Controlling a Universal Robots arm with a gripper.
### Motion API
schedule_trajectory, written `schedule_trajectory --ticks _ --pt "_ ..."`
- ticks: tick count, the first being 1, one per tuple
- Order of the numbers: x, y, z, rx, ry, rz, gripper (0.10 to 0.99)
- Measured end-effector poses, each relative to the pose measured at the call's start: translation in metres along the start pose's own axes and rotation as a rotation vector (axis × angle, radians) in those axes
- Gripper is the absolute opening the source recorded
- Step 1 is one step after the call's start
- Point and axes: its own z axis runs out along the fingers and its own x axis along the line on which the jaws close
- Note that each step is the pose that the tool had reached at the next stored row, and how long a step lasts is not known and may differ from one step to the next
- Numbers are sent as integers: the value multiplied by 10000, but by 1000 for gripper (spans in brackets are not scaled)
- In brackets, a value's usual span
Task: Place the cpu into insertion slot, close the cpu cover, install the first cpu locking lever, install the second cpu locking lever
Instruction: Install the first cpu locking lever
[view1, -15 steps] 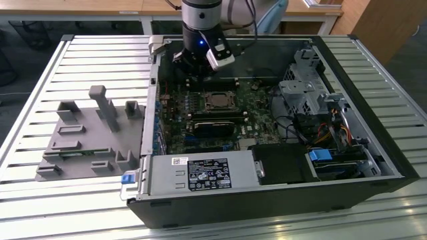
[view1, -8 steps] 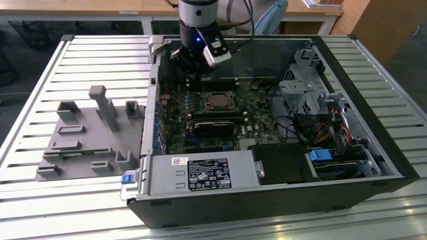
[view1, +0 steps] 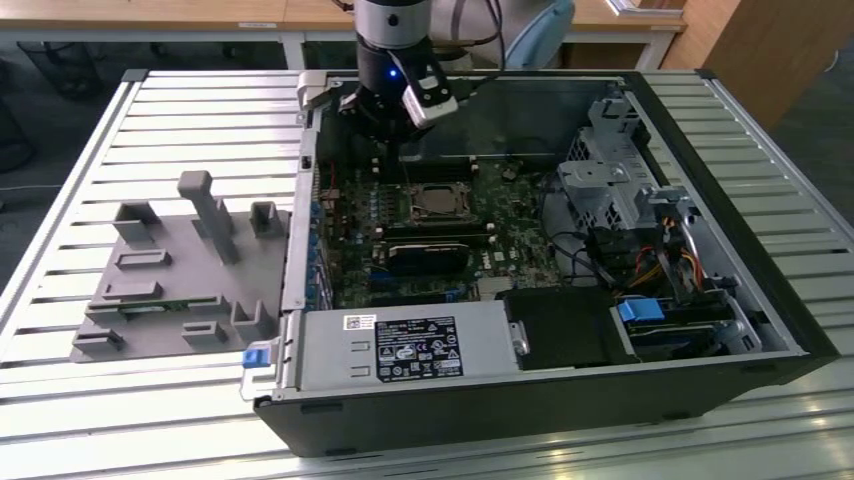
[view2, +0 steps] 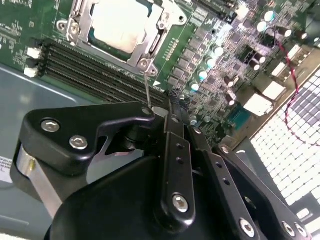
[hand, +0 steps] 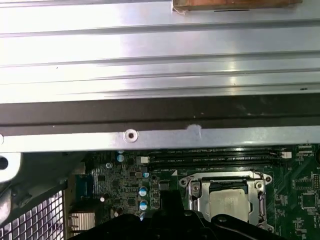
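The cpu lies flat in the insertion slot on the green board, silver top up. The cpu cover is down over it, framing the chip. One thin wire locking lever stands up from the socket's corner, and its free end reaches my gripper. The black fingers look shut, pressed together, with the lever's tip just beside them; I cannot tell if it is pinched. In the exterior view my gripper hangs just beyond the socket's far side, inside the open case.
Black empty memory slots run along the socket beside the lever. A long black card lies on the socket's near side. A drive cage and cables fill the exterior view's right. A grey fixture stands outside the case.
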Motion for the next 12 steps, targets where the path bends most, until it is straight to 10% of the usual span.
schedule_trajectory --ticks 12 --pt "-279 63 5 -1 -1 2 106"
